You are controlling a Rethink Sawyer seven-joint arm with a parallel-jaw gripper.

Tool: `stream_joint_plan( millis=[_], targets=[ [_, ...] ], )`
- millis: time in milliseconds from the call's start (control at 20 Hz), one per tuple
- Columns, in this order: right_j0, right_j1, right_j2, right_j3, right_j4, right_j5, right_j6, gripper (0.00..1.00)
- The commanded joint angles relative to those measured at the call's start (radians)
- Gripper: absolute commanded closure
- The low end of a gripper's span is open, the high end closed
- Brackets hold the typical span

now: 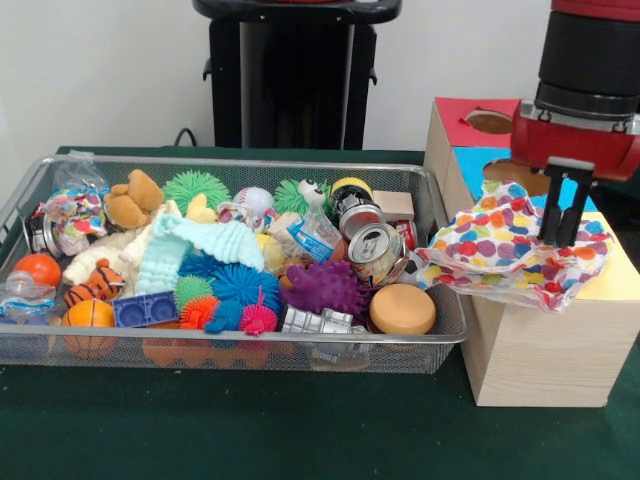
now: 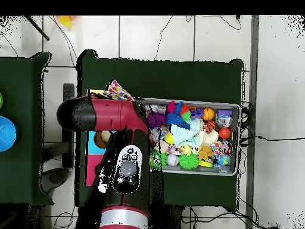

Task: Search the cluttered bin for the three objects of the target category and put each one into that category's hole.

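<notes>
The wire-mesh bin (image 1: 250, 355) is full of toys and cans; it also shows in the overhead view (image 2: 238, 140). The large dotted fabric (image 1: 500, 245) lies spread over the top of the yellow-surround box (image 1: 615, 278) and hides its hole. My gripper (image 1: 563, 240) stands in the fabric's far right part, its black fingers close together on a fold. A corner of the fabric (image 2: 119, 91) shows past the red arm (image 2: 113, 116) in the overhead view. One small dotted bundle (image 1: 72, 212) lies in clear wrap at the bin's left end. I cannot pick out another bundle.
Behind the yellow box top are the blue surround (image 1: 478, 160) and the red surround (image 1: 462, 120) with its round hole (image 1: 488, 121). In the bin are a mint knitted cloth (image 1: 195, 245), spiky balls (image 1: 240, 285), cans (image 1: 375, 250) and a tan disc (image 1: 402, 308).
</notes>
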Motion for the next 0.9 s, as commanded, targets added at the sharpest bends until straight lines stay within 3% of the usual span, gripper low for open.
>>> stream_joint_plan(
  millis=[50,300,650,900],
  targets=[
    [-0.054,0.071,0.077,-0.003,-0.029,-0.049,0.059,1.00],
    [-0.057,0.077,0.080,0.012,-0.039,-0.099,0.062,1.00],
    [-0.024,0.080,0.021,-0.029,-0.060,-0.073,0.069,1.00],
    [0.018,0.070,-0.002,-0.003,-0.043,-0.103,0.126,1.00]
  ],
)
